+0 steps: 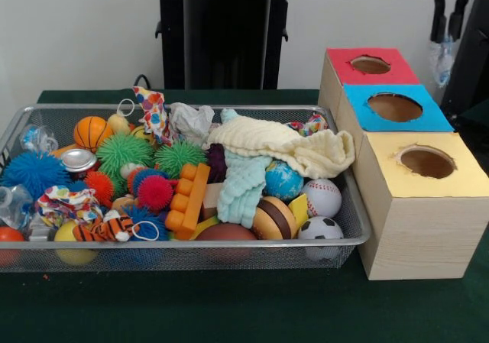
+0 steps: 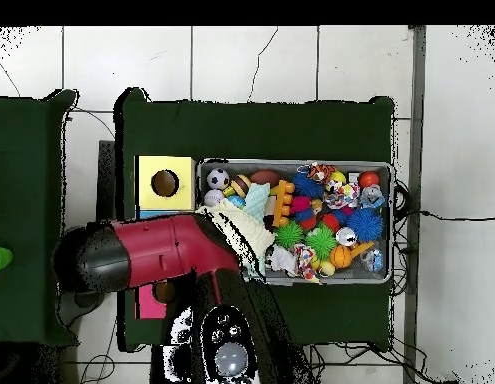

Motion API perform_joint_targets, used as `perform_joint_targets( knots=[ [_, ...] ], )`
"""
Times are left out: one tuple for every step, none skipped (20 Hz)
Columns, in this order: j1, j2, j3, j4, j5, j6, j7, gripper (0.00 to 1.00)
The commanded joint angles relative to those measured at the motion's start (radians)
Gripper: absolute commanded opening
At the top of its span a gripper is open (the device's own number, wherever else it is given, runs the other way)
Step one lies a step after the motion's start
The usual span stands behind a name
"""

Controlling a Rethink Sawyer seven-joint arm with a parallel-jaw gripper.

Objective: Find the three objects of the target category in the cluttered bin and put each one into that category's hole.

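The silver wire-mesh bin (image 1: 183, 257) fills the table's left and middle, packed with toys; it also shows in the overhead view (image 2: 291, 163). A short shiny silver can (image 1: 79, 160) lies at its left among spiky balls. A clear plastic bottle (image 1: 11, 204) lies against the left wall. A clear crumpled wrapper (image 1: 35, 138) sits in the far left corner. Three boxes with round holes stand right of the bin: red-topped (image 1: 370, 65), blue-topped (image 1: 394, 108) and yellow-topped (image 1: 428, 162). My gripper (image 1: 448, 22) hangs at the top right, behind the boxes, away from the bin.
Spiky balls (image 1: 122, 152), an orange block toy (image 1: 189, 198), cream and pale blue cloths (image 1: 283, 140), small sport balls (image 1: 322, 198) and a globe ball fill the bin. In the overhead view my red arm (image 2: 161, 250) lies across the boxes, hiding the blue and red tops.
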Motion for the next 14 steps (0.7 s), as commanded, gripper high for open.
perform_joint_targets(
  knots=[
    [0.025,0.123,-0.113,0.057,-0.042,-0.132,0.247,0.0],
    [0.027,0.129,-0.118,0.052,-0.039,-0.131,0.242,0.0],
    [0.032,0.129,-0.123,0.052,-0.032,-0.128,0.238,0.0],
    [0.036,0.131,-0.13,0.046,-0.027,-0.121,0.234,0.0],
    [0.041,0.134,-0.137,0.039,-0.021,-0.114,0.23,0.0],
    [0.046,0.136,-0.143,0.033,-0.015,-0.107,0.227,0.0],
    [0.051,0.137,-0.151,0.028,-0.012,-0.099,0.224,0.0],
    [0.056,0.143,-0.158,0.021,-0.01,-0.098,0.222,0.0],
    [0.059,0.145,-0.164,0.018,-0.008,-0.092,0.219,0.0],
    [0.064,0.147,-0.173,0.013,-0.01,-0.085,0.215,0.0],
    [0.066,0.142,-0.178,0.013,-0.009,-0.072,0.21,0.0],
    [0.068,0.138,-0.184,0.013,-0.009,-0.059,0.205,0.0],
    [0.07,0.134,-0.189,0.013,-0.008,-0.046,0.2,0.0],
    [0.065,0.13,-0.185,0.02,0.0,-0.033,0.192,0.0]
  ],
)
